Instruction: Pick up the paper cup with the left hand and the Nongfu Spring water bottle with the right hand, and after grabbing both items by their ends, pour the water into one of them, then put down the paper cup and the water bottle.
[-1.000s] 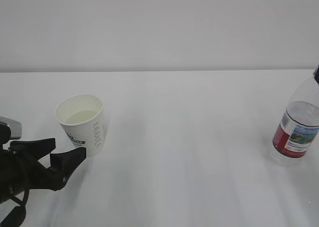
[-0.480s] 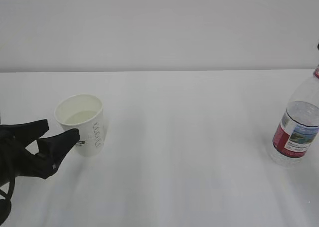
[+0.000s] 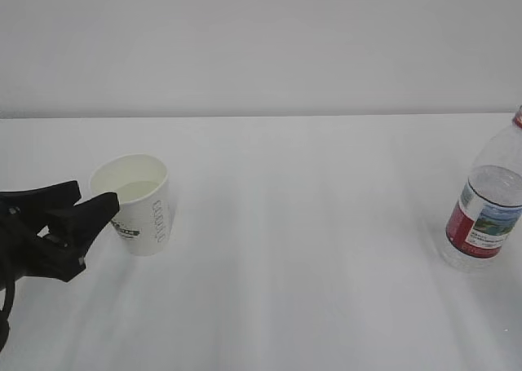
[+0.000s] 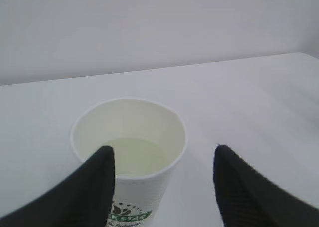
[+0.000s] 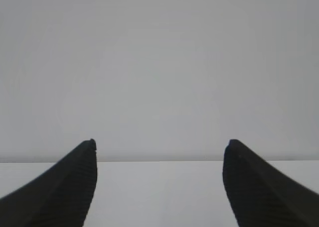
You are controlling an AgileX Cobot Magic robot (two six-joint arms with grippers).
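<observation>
Exterior: paper cup [image 3: 137, 205] upright, holding water, just right of your left hand [image 3: 75, 205]; bottle [image 3: 489, 198] far right.
Left wrist: jaws apart, one finger [image 4: 97, 179] overlapping the cup [image 4: 130, 149], not clamped.
Right wrist: right hand [image 5: 158, 182] wide, holding nothing.

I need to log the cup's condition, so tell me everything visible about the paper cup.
The paper cup is small, white and tapered, with a rolled rim, a dark green logo low on its side and a column of outlined grey letters. It stands upright on the white table, left of centre, holding a shallow pool of pale water. The left claw is open, with the cup off-centre beyond its fingertips; contact is unclear.
</observation>
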